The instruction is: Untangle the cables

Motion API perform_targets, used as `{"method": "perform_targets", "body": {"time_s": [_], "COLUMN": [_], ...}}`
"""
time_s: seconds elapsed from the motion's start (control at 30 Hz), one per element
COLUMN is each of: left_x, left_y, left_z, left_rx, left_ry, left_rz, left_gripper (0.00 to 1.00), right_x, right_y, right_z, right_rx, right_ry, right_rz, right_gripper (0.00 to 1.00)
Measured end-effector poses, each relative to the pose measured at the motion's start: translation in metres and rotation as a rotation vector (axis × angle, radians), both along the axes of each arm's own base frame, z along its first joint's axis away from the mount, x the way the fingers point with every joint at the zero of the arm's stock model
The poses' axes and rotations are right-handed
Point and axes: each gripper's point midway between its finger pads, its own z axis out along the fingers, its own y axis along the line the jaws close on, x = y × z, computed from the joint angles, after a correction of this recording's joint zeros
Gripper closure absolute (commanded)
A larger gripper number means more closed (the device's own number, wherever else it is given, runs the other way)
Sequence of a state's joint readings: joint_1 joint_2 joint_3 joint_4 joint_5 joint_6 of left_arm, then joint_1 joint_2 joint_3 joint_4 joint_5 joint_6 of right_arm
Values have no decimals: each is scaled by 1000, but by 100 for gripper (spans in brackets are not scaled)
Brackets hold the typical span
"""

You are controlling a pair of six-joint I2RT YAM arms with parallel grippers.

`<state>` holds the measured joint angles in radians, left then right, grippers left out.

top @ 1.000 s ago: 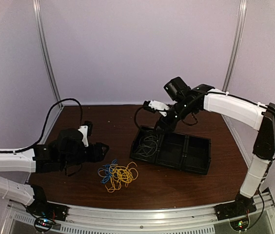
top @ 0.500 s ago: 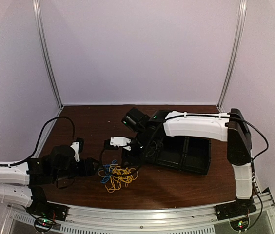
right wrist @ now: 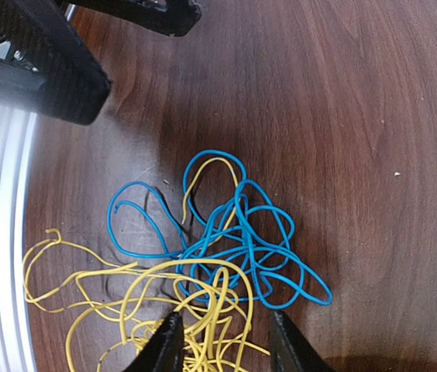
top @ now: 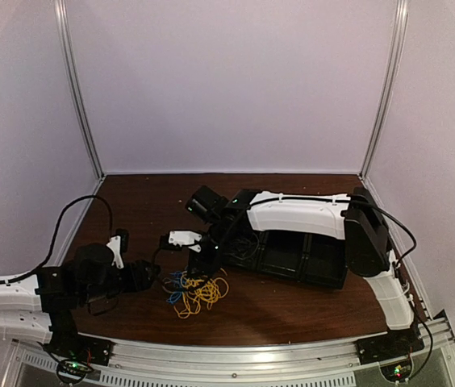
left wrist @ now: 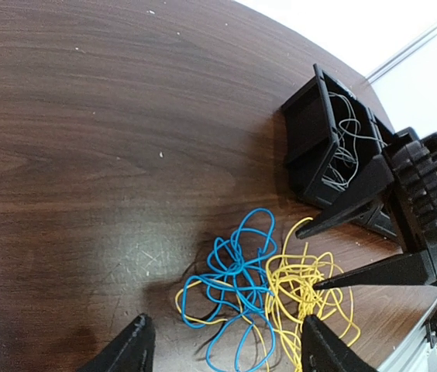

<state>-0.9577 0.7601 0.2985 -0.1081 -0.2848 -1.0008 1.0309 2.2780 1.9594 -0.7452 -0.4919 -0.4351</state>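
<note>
On the counter [left wrist: 87,116], left fingers [left wrist: 129,353] wide apart and empty, blue cable [left wrist: 230,267] just ahead, right fingers [right wrist: 164,345] parted, straddling yellow cable [left wrist: 304,287].

Wood-grain table [left wrist: 87,116], glossy plastic cables [left wrist: 265,288]

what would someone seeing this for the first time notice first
The bright knot of blue and yellow cables near the front middle of the dark table grabs the eye first. The right gripper hangs open right over its yellow side, with the left gripper open just to its left. Behind and to the right sits a black tray holding a pale grey cable in its end compartment.
</note>
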Motion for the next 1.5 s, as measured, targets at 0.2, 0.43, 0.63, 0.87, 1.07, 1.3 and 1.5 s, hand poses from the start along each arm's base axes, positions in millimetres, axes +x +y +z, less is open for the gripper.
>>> {"method": "perform_targets", "body": {"time_s": [0.2, 0.43, 0.63, 0.87, 1.07, 1.3, 1.5], "left_x": [1, 1, -1, 16, 44, 58, 67], "left_y": [2, -8, -39, -79, -98, -93, -97], "left_z": [0, 8, 60, 106, 79, 7, -14], "left_rx": [2, 2, -114, -104, 10, 165, 224], "left_ry": [-4, -84, -328, -508, -506, -422, -383], "left_rz": [9, -66, -236, -326, -287, -252, -244], "left_gripper": [34, 33, 33, 43, 49, 62, 61], "right_x": [-1, 5, 5, -5, -9, -19, -36], "right_y": [1, 11, 5, -12, -12, -33, -100], "right_z": [-1, 33, 139, 268, 285, 366, 485], "right_rx": [-1, 50, 219, 458, 494, 648, 881], "right_ry": [21, -5, -115, -255, -272, -394, -583], "right_rz": [-17, -25, -32, -31, -10, 10, -20], "right_gripper": [100, 100, 100, 100, 100, 100, 100]}}
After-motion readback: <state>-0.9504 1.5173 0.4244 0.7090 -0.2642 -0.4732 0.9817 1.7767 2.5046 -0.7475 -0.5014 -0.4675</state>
